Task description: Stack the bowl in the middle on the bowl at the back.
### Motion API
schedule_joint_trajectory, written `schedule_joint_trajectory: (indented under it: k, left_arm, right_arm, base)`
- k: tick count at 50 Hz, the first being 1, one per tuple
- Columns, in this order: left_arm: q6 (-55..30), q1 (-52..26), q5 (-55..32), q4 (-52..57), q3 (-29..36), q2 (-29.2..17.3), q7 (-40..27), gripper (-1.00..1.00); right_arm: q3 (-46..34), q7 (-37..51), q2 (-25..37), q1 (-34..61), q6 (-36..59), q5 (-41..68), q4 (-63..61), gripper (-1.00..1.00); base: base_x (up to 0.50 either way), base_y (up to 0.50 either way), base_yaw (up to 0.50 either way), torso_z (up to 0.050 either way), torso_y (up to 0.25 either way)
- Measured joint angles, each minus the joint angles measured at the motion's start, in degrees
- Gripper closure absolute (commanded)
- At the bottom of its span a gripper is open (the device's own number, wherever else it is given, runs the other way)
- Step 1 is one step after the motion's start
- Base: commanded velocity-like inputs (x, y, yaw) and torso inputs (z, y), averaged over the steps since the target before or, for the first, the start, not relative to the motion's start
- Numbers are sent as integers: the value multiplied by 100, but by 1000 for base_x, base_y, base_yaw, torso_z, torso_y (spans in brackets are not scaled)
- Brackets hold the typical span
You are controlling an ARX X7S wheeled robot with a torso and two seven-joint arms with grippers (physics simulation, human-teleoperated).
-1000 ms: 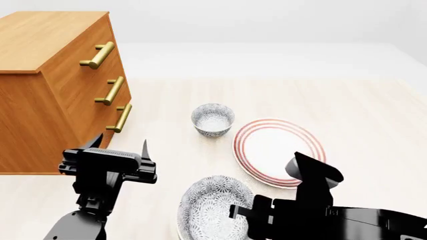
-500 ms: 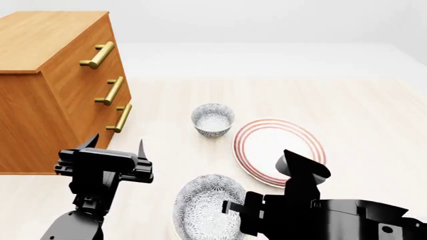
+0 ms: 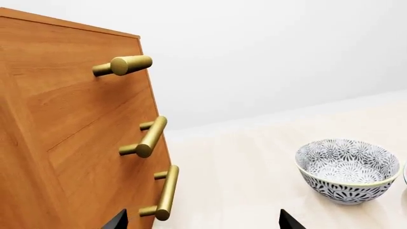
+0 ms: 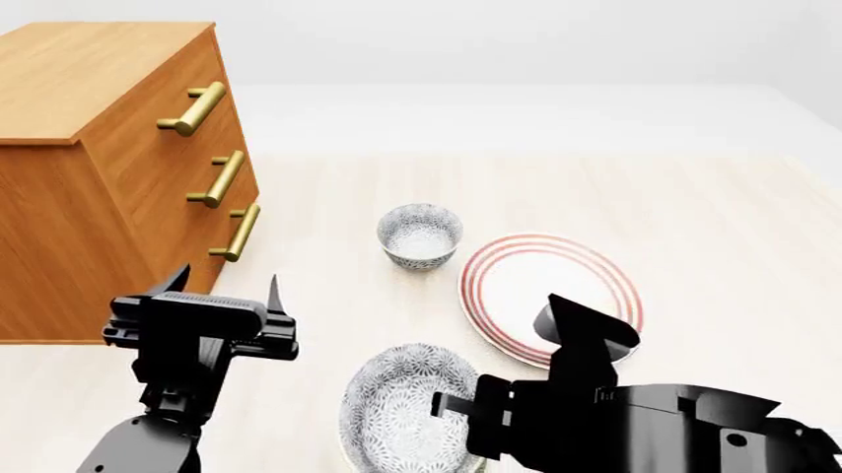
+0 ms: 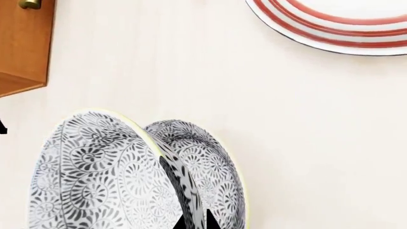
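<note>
Step in hand: carry. Right gripper (image 5: 194, 220) pinches rim of middle bowl (image 4: 401, 404), tilted, apparently lifted, nearer robot than red-ringed plate (image 4: 550, 293). Back bowl (image 4: 420, 236) sits upright just beside plate's far-left edge. Left gripper (image 4: 220, 288) spread open, empty, beside wooden drawer chest (image 4: 105, 177). Next: keep held bowl low over near bowl beneath it, level it, lower, release.

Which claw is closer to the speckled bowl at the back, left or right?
Left, by a little. The left claw hangs open in front of the back bowl, towards the dresser. The right claw grips the middle bowl, further forward.
</note>
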Motion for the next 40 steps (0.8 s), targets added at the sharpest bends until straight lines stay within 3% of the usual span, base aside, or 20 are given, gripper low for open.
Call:
schedule_joint_trajectory:
  k: [40]
  left_arm:
    - [65, 44, -45, -40, 19, -29, -25, -100]
  right_arm:
    - [-250, -95, -37, 49, -65, -168, 277, 100]
  base:
    - [0, 0, 0, 0, 1]
